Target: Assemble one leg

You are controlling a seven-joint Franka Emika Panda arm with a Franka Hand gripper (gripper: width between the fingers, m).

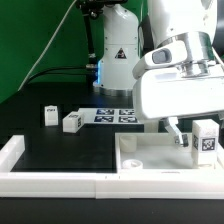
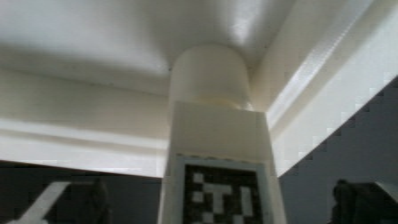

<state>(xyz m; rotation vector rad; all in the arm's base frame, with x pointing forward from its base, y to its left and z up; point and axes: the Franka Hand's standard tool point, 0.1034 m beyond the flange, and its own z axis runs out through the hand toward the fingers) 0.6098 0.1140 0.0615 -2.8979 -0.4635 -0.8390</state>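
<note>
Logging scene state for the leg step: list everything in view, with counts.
leg: 3, white, tagged; two on the table at the exterior view's left, one upright at the slab's right end
slab: 1, white; front right
rails: 2 seen, white; front and left edges
marker board: 1, white, tagged; mid table
table: 1, black
arm: 1, white; rear, reaching right
fingers: 2, grey; open, either side of the upright leg

No words or numbers can be read. A triangular warning sign [image 1: 118,57] is shown on the far robot base [image 1: 118,75]. Marker tags [image 2: 217,195] are borne by the leg [image 1: 205,140] and the marker board [image 1: 115,115].
</note>
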